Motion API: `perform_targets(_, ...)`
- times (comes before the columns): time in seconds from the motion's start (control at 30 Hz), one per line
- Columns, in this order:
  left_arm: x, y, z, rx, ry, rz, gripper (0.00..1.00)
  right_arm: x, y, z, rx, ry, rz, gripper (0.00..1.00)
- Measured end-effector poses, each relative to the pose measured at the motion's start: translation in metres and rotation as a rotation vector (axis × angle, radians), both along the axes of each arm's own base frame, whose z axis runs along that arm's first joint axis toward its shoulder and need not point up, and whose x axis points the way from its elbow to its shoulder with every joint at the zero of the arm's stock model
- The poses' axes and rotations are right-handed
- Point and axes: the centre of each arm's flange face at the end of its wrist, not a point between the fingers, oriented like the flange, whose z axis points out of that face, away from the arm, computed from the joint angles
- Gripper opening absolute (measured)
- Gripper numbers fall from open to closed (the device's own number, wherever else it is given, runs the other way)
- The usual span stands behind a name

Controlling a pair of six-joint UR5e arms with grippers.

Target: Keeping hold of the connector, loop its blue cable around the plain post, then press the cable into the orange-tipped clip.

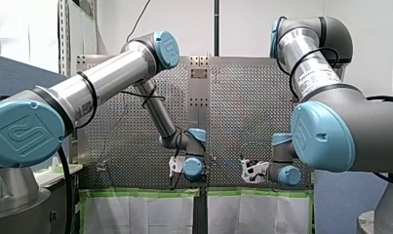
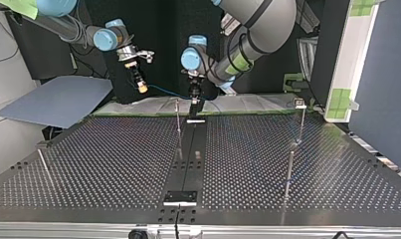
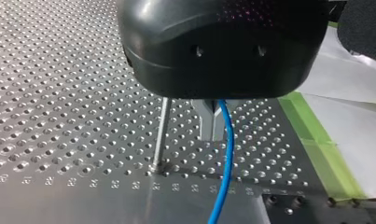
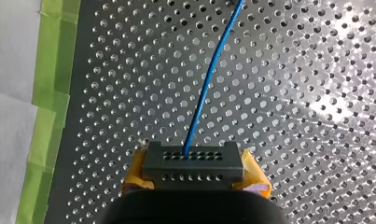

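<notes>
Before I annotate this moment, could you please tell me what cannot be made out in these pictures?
Orange-tipped clip: found in no view; the posts' tips in the top view are too small to tell.
Cable: in the left wrist view, partly hidden behind the left gripper's black body, and cut off by the edge.
Connector: in the front view, too small to pick out at the right gripper.
</notes>
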Motion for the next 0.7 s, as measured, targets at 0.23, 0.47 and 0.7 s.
perform_targets(0.23, 0.003, -0.006, 0.005, 0.007, -0.008, -0.009, 0.00, 0.001, -0.006, 0.002, 0.000, 0.000, -0.002, 0.00)
perform_targets(0.47, 0.000, -0.009, 0.005, 0.012, -0.002, -0.015, 0.00, 0.002, -0.010, 0.003, -0.006, -0.004, -0.003, 0.00)
perform_targets(0.7, 0.001, -0.012, 0.006, 0.011, -0.004, -0.020, 0.00, 0.001, -0.014, 0.005, -0.010, -0.010, -0.004, 0.00)
